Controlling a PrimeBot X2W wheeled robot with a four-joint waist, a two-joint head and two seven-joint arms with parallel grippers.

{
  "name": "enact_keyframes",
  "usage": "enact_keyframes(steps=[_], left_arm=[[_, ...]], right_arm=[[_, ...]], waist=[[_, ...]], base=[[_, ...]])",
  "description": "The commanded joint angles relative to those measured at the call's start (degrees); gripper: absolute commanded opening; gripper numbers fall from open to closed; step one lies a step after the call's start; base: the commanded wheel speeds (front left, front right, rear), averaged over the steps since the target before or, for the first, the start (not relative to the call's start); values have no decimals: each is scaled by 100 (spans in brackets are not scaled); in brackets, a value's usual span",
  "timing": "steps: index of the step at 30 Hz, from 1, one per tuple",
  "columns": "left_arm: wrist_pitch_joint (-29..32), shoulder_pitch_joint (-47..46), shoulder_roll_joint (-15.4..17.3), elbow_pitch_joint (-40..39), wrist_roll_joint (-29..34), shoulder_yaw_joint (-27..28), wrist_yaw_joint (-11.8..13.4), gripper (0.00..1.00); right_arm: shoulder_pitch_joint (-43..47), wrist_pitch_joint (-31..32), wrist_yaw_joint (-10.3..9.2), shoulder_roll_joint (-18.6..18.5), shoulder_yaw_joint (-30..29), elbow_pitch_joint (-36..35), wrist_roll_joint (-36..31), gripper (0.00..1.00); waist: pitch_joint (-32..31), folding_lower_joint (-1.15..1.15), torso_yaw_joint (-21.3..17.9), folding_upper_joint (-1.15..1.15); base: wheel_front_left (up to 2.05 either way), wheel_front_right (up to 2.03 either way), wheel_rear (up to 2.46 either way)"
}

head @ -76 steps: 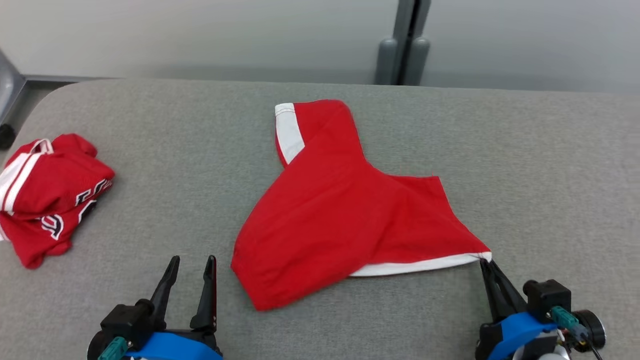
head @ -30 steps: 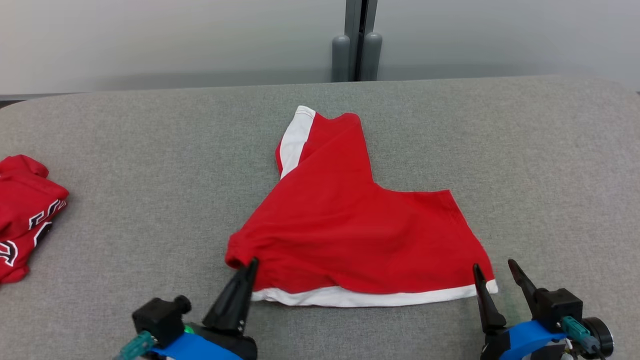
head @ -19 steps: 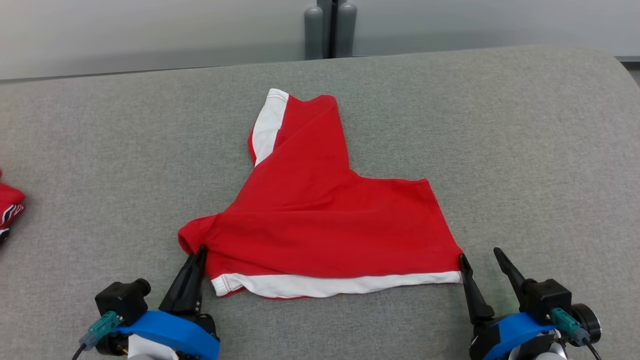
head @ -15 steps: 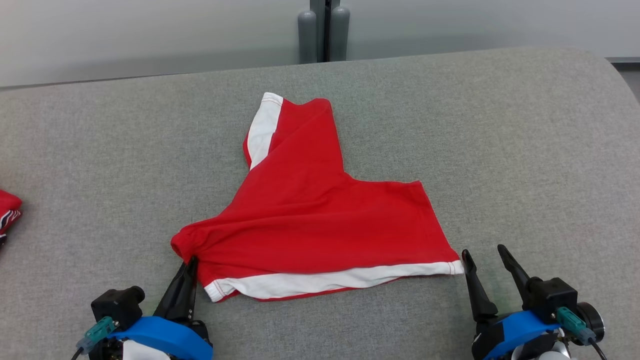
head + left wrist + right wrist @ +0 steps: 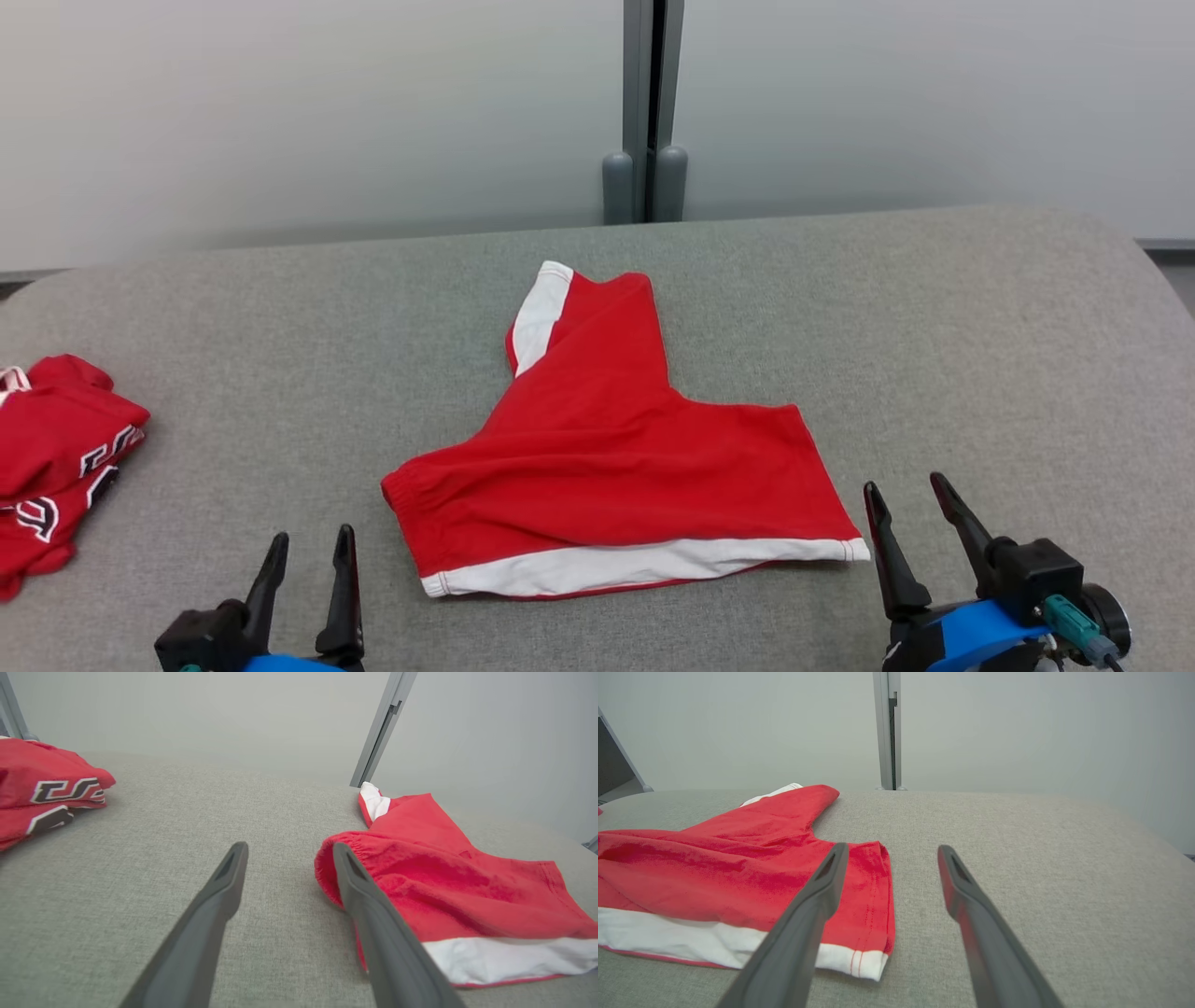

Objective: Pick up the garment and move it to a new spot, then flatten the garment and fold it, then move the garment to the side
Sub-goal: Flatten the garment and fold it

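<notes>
The red shorts [image 5: 616, 467] lie spread in the middle of the grey table [image 5: 980, 327], mostly flat with a few bumps. I think the moving is done and the flattening nearly done. Folding them and putting them aside are still to do. The left gripper [image 5: 313, 534] and right gripper [image 5: 903, 482] are both open and hold nothing. A moment ago the left one pinched the shorts' left corner; now it has let go
</notes>
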Motion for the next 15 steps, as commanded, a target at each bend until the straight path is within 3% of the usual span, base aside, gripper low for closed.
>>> enact_keyframes(steps=[1,9,15], left_arm=[[-16,132,-100,-34,160,102,-9,100],[-16,444,-415,-57,738,459,-9,100],[-15,420,-478,-51,643,192,-9,100]], right_arm=[[123,-4,1,-30,-28,35,8,100],[353,-4,1,-31,-17,212,5,100],[299,-3,1,-30,11,245,-7,100]], waist=[[-134,1,-5,2],[-424,1,116,2],[-369,1,126,2]], base=[[0,0,0],[0,0,0],[0,0,0]])
